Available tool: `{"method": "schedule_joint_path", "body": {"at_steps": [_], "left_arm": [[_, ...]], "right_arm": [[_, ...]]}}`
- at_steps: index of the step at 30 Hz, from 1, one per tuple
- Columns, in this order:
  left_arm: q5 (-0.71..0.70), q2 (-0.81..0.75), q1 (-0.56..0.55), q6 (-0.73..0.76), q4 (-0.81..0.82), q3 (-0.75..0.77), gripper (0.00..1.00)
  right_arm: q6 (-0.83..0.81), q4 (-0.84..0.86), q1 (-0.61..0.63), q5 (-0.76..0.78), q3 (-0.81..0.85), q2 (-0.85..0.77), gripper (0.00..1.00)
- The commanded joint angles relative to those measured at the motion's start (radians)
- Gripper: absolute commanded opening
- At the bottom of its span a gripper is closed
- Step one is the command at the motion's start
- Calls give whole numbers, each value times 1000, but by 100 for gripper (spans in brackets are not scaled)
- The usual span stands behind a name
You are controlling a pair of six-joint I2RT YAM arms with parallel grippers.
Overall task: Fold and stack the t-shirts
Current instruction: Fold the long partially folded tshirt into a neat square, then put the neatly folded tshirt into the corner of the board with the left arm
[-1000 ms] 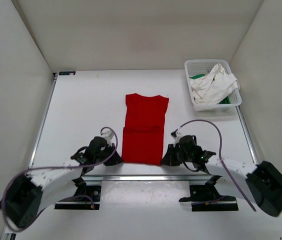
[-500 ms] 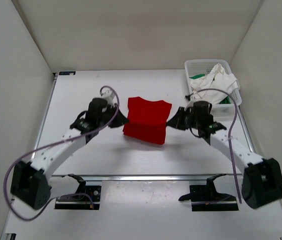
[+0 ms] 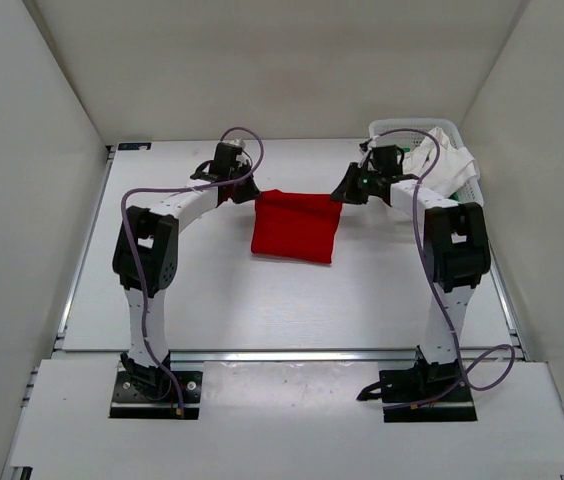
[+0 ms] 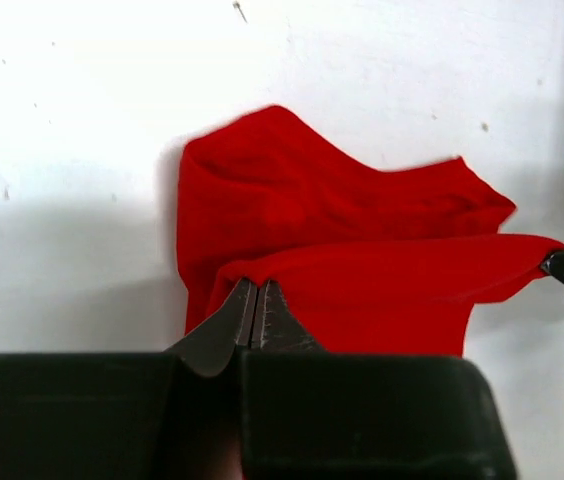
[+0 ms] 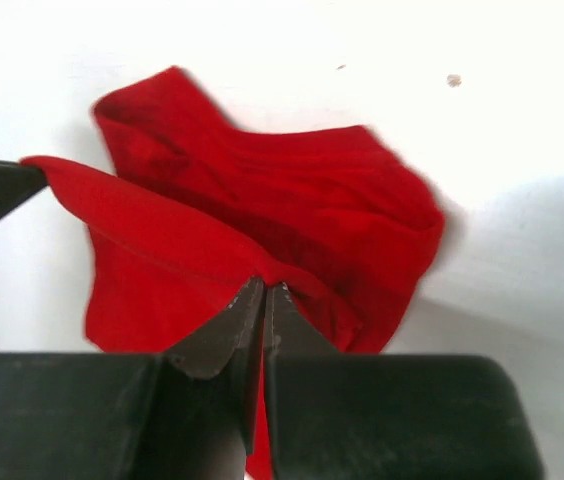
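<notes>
Two grippers, one per arm, both at work on a single garment. Left gripper: jaws pressed together on a pinch of red cloth, at the left end of a raised fold. Right gripper: jaws likewise closed on red cloth, at the right end of the same fold. Each wrist view shows the other gripper's dark tip at the far end of that taut edge.

One red t-shirt: its upper layer is lifted and stretched between the two grippers, while the lower layer lies rumpled on the table beneath. From above, the shirt reads as a compact folded rectangle in the middle of the table's far half, with the left gripper at its far-left corner and the right gripper at its far-right corner. Both arms reach out long from the near edge.

One white mesh basket stands in the far right corner of the table, partly hidden by the right arm. One off-white t-shirt lies bunched inside it, spilling over the rim.
</notes>
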Motion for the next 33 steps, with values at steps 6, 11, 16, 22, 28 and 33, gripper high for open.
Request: {"method": "schedule_joint_path", "body": {"at_steps": [6, 11, 16, 22, 28, 33], "left_arm": [[22, 4, 35, -21, 59, 21, 40], [54, -131, 84, -50, 151, -175, 58], [175, -212, 97, -72, 244, -370, 70], [382, -99, 66, -96, 373, -432, 78], [347, 13, 31, -84, 341, -346, 46], [337, 85, 5, -131, 364, -270, 0]], "right_arm": [[-44, -72, 16, 83, 120, 33, 26], [-52, -28, 51, 144, 37, -99, 38], [21, 135, 91, 128, -215, -262, 42], [51, 239, 126, 85, -405, -369, 43], [49, 285, 158, 55, -525, -435, 42], [48, 318, 169, 20, -590, -486, 42]]}}
